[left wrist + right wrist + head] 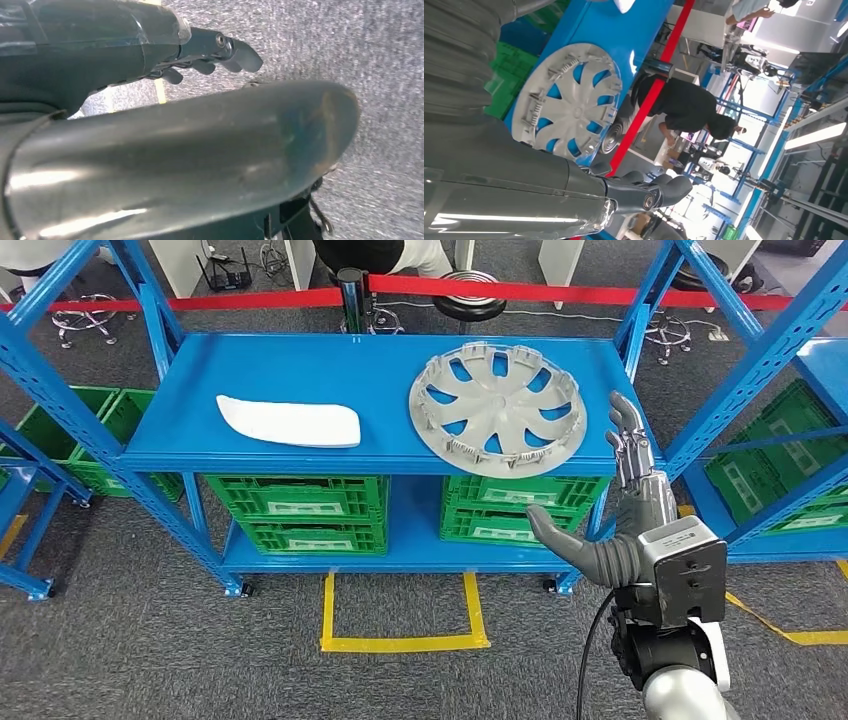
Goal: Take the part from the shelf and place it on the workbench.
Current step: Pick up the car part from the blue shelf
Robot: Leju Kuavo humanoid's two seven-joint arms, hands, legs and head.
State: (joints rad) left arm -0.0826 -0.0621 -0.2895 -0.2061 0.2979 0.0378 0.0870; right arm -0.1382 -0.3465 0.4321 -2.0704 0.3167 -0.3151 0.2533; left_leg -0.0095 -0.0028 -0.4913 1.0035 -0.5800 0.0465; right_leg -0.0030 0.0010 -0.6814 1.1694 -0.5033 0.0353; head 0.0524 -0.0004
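While blue shelf (300,370) spans frame centre, green crates (300,508) sit on lower tier, contents unseen, no legible writing. Grey hubcap (497,408) lies upper right on top tier; white panel (288,422) left. Right hand (610,510) lower right, fingers spread, empty. Left hand (210,52) fingers extended, holding nothing.

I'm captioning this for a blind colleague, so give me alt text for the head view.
The robot's right hand, open and empty, reaches up beside a grey wheel cover lying flat on the top of a blue shelf. A white curved panel lies to its left, with green crates on the lower level.
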